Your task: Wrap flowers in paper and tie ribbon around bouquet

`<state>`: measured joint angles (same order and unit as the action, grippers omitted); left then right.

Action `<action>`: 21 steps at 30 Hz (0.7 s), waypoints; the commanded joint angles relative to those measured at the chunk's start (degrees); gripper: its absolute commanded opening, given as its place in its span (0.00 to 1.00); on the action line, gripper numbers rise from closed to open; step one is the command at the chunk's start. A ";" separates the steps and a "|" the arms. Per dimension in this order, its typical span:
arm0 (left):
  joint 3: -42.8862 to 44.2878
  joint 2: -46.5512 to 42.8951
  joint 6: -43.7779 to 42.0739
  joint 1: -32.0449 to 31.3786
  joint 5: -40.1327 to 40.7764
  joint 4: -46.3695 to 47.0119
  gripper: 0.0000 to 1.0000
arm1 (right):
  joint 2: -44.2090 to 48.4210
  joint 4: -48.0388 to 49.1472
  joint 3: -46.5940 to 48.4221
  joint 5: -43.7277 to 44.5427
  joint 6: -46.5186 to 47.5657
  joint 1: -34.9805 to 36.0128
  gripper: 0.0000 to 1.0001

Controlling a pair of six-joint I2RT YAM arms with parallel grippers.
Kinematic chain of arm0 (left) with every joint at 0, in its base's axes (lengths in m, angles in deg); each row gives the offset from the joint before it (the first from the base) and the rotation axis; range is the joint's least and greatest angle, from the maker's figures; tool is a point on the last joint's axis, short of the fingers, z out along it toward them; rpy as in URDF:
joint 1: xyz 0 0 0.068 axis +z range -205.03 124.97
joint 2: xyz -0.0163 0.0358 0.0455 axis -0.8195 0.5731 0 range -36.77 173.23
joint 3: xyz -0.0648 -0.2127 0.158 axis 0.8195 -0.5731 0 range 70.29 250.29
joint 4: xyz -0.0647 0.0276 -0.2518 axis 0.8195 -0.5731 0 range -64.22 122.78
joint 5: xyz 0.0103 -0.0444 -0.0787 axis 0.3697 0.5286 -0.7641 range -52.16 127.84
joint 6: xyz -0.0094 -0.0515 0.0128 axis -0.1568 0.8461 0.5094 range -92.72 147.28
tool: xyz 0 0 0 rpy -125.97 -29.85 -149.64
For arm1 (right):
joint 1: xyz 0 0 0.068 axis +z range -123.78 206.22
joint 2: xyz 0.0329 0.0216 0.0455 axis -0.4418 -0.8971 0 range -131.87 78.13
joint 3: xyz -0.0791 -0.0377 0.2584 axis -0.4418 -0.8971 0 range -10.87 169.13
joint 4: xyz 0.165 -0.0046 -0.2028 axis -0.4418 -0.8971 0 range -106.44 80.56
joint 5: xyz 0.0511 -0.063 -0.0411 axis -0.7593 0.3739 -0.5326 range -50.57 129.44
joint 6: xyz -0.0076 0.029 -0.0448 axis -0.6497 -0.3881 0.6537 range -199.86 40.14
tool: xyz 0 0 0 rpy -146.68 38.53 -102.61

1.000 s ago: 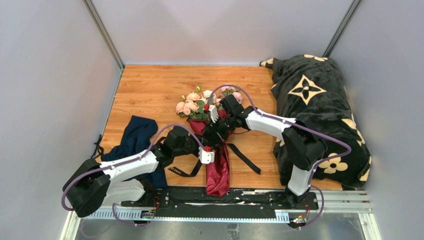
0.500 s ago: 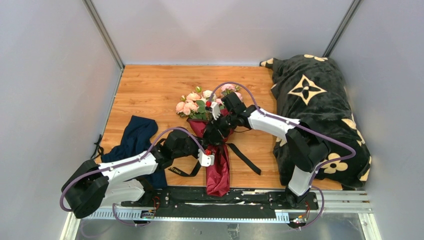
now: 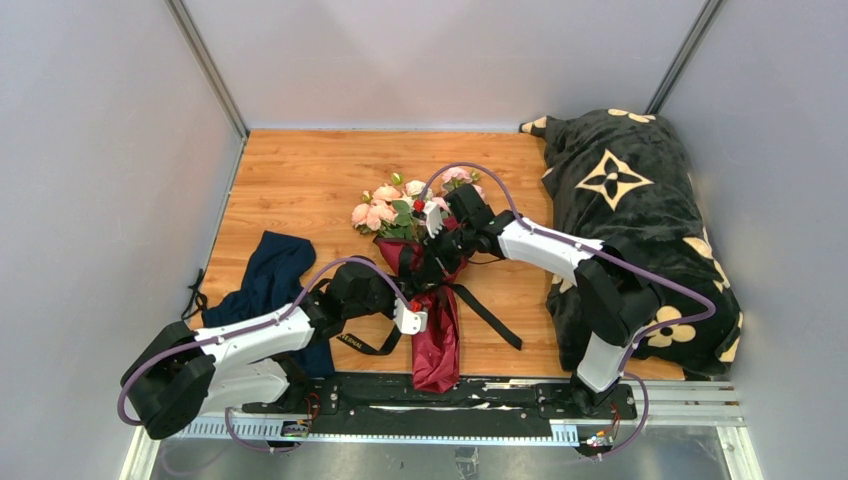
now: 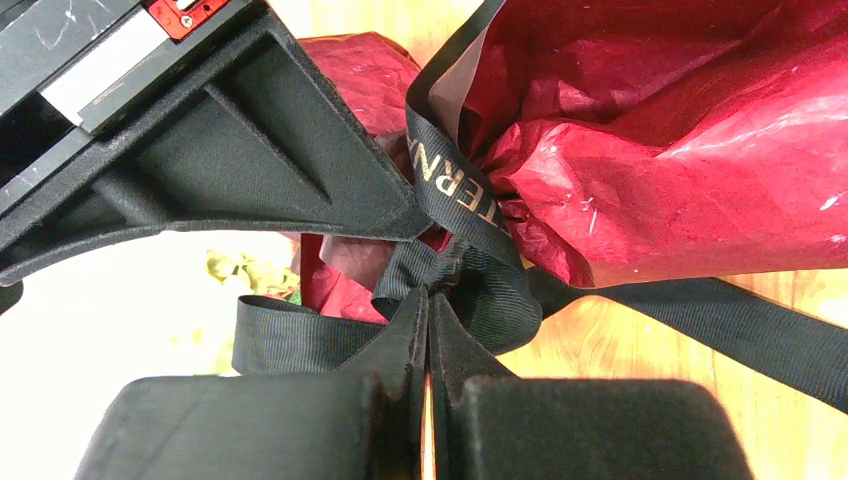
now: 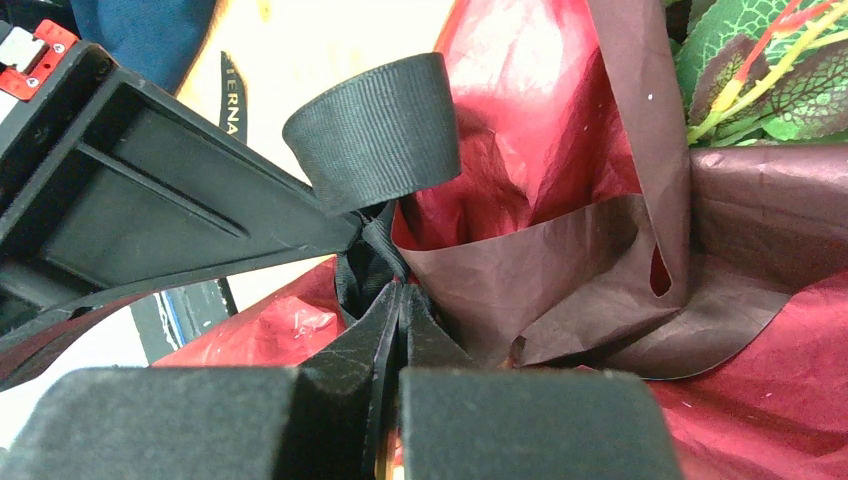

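The bouquet lies mid-table: pale pink flowers (image 3: 385,208) fan out from a cone of burgundy paper (image 3: 437,350). A black ribbon (image 3: 490,318) circles the cone's neck, its tails trailing over the wood. My left gripper (image 3: 418,296) and right gripper (image 3: 430,272) meet at that neck. In the left wrist view the left gripper (image 4: 428,300) is shut on the bunched ribbon (image 4: 460,190) against the paper (image 4: 650,150). In the right wrist view the right gripper (image 5: 398,290) is shut on the ribbon (image 5: 375,130), beside the paper (image 5: 520,120) and green leaves (image 5: 760,70).
A black blanket with cream flowers (image 3: 630,210) is heaped along the right side. A navy cloth (image 3: 265,275) lies crumpled at the left, partly under my left arm. Grey walls enclose the wooden table (image 3: 300,180).
My left gripper has shut on the ribbon at the cone's neck. Both wrists have shifted slightly, and a ribbon loop now stands up beside the right gripper.
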<state>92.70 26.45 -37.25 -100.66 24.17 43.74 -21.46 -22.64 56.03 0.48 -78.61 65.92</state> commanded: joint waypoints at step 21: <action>5.41 -2.84 20.95 0.76 -0.57 -5.89 0.00 | 14.62 16.71 -16.28 -10.06 8.02 -0.26 0.48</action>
<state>96.39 23.90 -21.12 -100.48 24.47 39.69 -7.67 -15.09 44.73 -7.35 -74.21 64.30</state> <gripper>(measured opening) 0.008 0.480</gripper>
